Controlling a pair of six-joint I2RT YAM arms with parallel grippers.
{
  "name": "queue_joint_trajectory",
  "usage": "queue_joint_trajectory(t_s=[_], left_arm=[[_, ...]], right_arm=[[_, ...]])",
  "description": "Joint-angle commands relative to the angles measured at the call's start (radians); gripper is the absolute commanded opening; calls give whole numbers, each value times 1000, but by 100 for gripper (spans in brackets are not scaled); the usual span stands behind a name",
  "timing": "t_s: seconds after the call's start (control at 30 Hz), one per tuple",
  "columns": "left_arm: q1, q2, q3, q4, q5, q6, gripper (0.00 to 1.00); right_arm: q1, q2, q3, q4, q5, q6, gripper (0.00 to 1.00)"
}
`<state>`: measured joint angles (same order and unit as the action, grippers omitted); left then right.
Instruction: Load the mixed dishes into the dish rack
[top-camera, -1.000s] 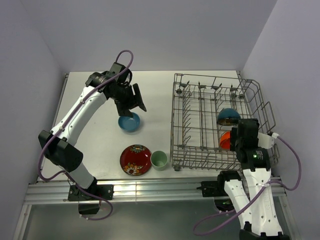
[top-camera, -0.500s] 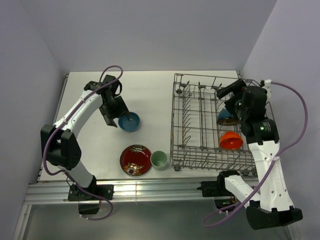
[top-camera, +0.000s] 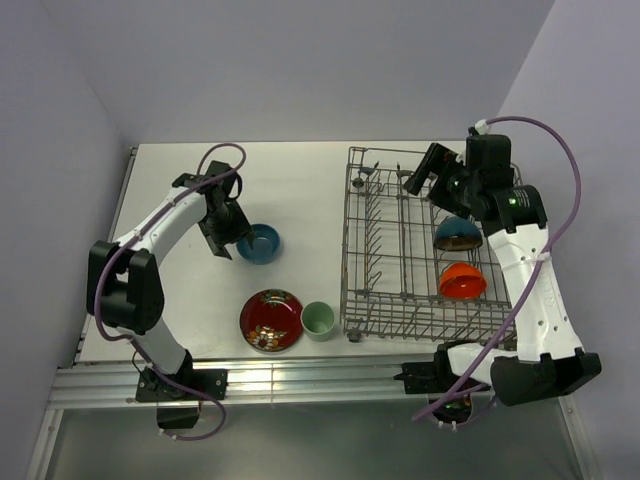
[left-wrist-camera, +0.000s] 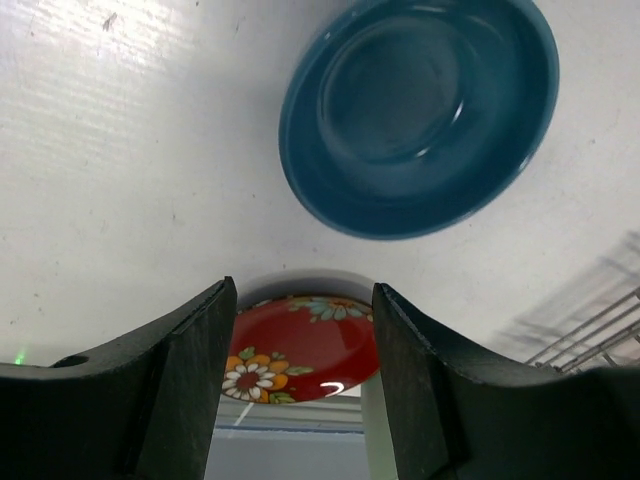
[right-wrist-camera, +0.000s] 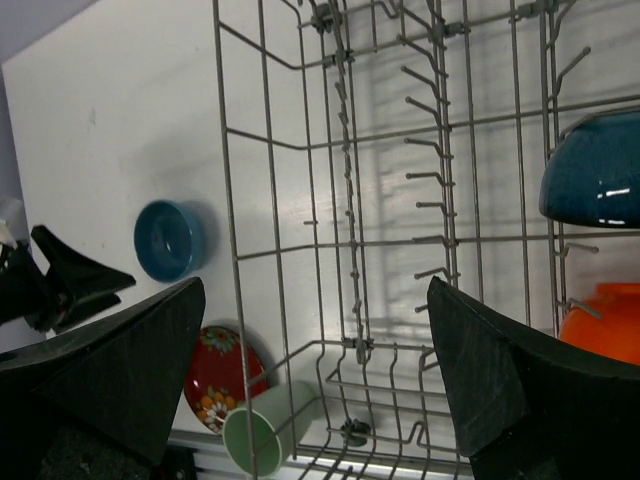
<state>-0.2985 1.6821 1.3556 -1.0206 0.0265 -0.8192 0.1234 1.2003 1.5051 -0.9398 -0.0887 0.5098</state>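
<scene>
Your right gripper (top-camera: 420, 175) has swung to the dish rack's (top-camera: 346, 240) twelve o'clock, wide and empty. Your left gripper (top-camera: 230, 235), parted and empty, hangs at the blue bowl's (top-camera: 262, 243) nine o'clock.

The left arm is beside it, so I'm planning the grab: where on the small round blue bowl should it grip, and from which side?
Probably the rim of the small round blue bowl: it sits upright, mouth up, so straddle its wall from above, at the edge nearest the left pincer.

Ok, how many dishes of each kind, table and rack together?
Bowls: 3 (blue bowl on table; blue-and-brown bowl and orange-red bowl in grey wire dish rack)
Plates: 1 (red flower-patterned plate)
Cups: 1 (pale green cup)
Total: 5
</scene>
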Motion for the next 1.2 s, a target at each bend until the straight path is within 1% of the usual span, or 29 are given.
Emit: queue_joint_trajectory(t_s=[0.0,0.3,0.5,0.57,0.63,0.67,0.7,0.77,0.8,0.87,0.9,1.03,1.17], left_arm=[[7,34,-12,45,-20,46,62],[24,117,-23,89,-20,55,62],[38,206,45,88,-20,66,62],[44,229,60,82,-20,72,60],[47,254,74,80,-20,71,56],[48,258,76,82,-20,72,53],[50,264,82,82,-20,72,41],[50,269,85,83,-20,74,25],[52,269,86,85,-22,72,12],[52,269,88,86,-20,68,1],[52,269,88,85,-20,66,0],[52,232,92,71,-20,39,0],[52,121,155,28,-20,5,0]], right_arm=[[9,-57,-23,-21,-34,-60,100],[21,-56,-48,7,-89,-45,99],[41,-36,-28,1,-74,-51,99],[51,-30,-14,-4,-66,-57,98],[62,-24,-2,-10,-45,-60,98],[76,-19,1,-16,-36,-65,98],[84,-15,4,-19,-28,-68,98],[100,-12,4,-24,-11,-74,98],[107,-11,4,-25,-5,-77,98],[122,-10,3,-30,9,-77,98],[128,-10,3,-30,12,-80,98],[156,-2,12,-42,40,-86,98],[174,1,15,-40,49,-86,98]])
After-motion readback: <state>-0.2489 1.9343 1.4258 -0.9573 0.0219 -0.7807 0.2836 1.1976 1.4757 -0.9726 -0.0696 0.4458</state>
